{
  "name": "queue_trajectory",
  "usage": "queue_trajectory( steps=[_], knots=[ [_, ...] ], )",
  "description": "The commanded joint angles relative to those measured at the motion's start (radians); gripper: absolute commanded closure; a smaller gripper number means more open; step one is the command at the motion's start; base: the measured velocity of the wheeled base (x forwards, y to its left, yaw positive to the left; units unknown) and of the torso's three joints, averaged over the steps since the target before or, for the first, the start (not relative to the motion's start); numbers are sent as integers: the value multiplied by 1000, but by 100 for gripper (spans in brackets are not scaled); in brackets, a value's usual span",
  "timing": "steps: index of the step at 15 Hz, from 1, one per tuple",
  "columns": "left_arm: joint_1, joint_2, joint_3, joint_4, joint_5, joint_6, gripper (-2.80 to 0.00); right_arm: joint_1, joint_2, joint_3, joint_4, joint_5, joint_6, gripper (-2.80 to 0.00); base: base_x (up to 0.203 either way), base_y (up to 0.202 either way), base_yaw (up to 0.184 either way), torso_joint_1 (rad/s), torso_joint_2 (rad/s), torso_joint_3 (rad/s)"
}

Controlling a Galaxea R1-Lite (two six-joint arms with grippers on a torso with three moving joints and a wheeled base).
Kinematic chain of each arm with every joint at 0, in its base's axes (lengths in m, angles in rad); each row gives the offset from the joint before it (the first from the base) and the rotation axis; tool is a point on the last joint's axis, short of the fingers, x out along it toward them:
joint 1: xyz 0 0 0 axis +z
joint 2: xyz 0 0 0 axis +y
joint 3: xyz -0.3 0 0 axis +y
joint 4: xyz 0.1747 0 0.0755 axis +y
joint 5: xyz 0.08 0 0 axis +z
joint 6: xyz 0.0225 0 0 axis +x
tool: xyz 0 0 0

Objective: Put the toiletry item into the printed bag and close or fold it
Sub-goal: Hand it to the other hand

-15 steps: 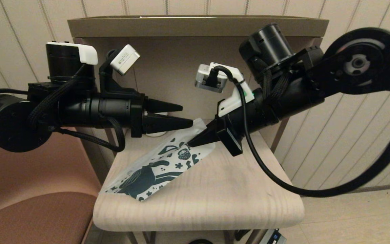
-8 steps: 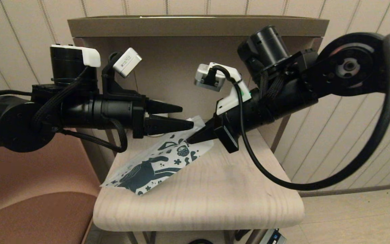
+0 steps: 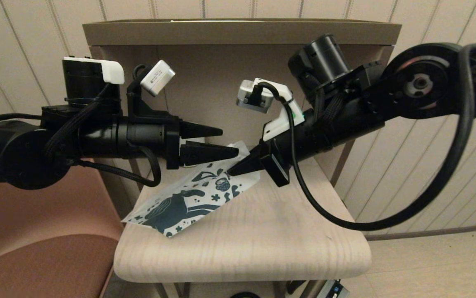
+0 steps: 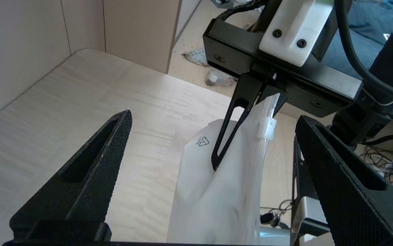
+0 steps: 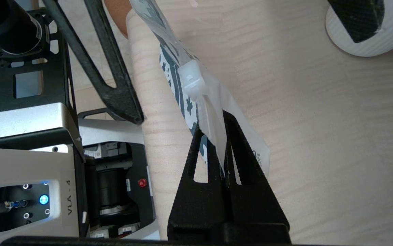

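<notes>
The printed bag [image 3: 188, 199] lies slanted on the light wood table [image 3: 262, 244], its zip end raised. My right gripper [image 3: 230, 170] is shut on that zip edge, and the right wrist view shows its tips [image 5: 214, 119] pinching the strip just below the white slider [image 5: 189, 77]. My left gripper [image 3: 230, 142] hovers open beside the raised end. In the left wrist view the bag [image 4: 216, 201] and its slider [image 4: 267, 127] stand between the open left fingers [image 4: 117, 136], untouched. The toiletry item is on the table behind my left gripper.
The white ribbed toiletry item stands on the table behind the left gripper. A brown shelf unit [image 3: 242, 33] rises at the back. A brown seat [image 3: 35, 265] sits to the left, below the table's edge.
The right gripper has drawn the bag's zip end slightly up and back, dragging the bag's low end a little along the table. The left gripper has edged slightly toward the bag.
</notes>
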Motion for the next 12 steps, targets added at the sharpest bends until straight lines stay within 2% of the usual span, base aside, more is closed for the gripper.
queue_trajectory(
  steps=[1, 12],
  knots=[
    [-2, 1, 3, -3, -4, -1, -280, 1, 1, 0, 3, 3, -3, 0, 0, 0, 0, 0, 0, 0],
    [-2, 5, 9, -3, -6, 21, -280, -13, 4, -1, -7, 3, -3, 0, 0, 0, 0, 0, 0, 0]
  ],
)
